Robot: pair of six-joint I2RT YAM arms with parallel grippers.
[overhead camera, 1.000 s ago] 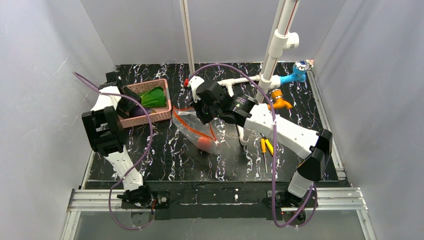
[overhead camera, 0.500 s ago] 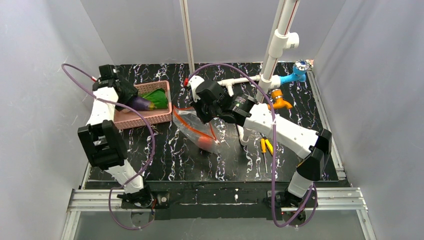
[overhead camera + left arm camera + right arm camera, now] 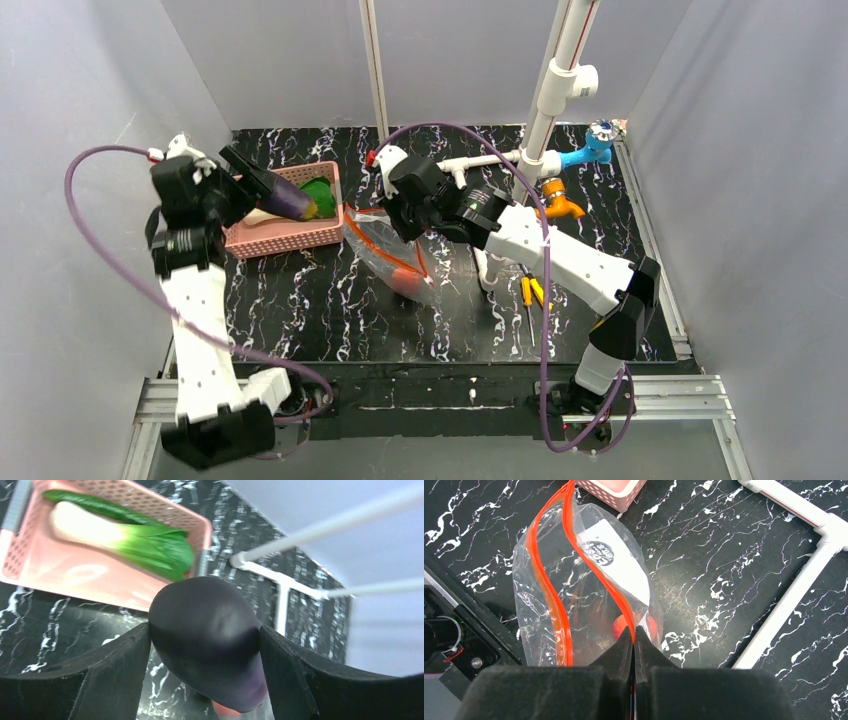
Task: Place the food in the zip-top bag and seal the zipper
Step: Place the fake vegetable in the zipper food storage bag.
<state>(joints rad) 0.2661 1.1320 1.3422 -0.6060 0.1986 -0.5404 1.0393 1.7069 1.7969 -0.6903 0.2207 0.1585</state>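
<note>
The left gripper (image 3: 270, 192) hangs in the air above the pink basket (image 3: 300, 236), at about 10 o'clock on the black marbled worktop (image 3: 400, 330). Its two fingers are spread wide and press on either side of the dark purple eggplant (image 3: 292, 201), whose rounded end sticks out beyond the fingertips toward 3 o'clock. In the left wrist view the eggplant (image 3: 207, 635) fills the gap between the fingers, clear of the worktop. Behind it the bok choy (image 3: 130, 535) lies on its side in the basket (image 3: 95, 577), white stem toward 9 o'clock and green leaves toward 3 o'clock. Just beside the basket, toward 3 o'clock, the zip-top bag (image 3: 385, 255) lies near the middle of the worktop. Its zipper (image 3: 549, 595) shows as two red-orange lines bowed apart, so the mouth gapes. The right gripper (image 3: 634, 632) has its fingertips pressed together on one lip of the bag, where the strip passes beside the printed label (image 3: 616, 562). The tomato (image 3: 620, 626) sits inside the bag, just behind those fingertips. At about 4 o'clock from the bag, the yellow-handled tools (image 3: 530, 290) lie on the worktop.
</note>
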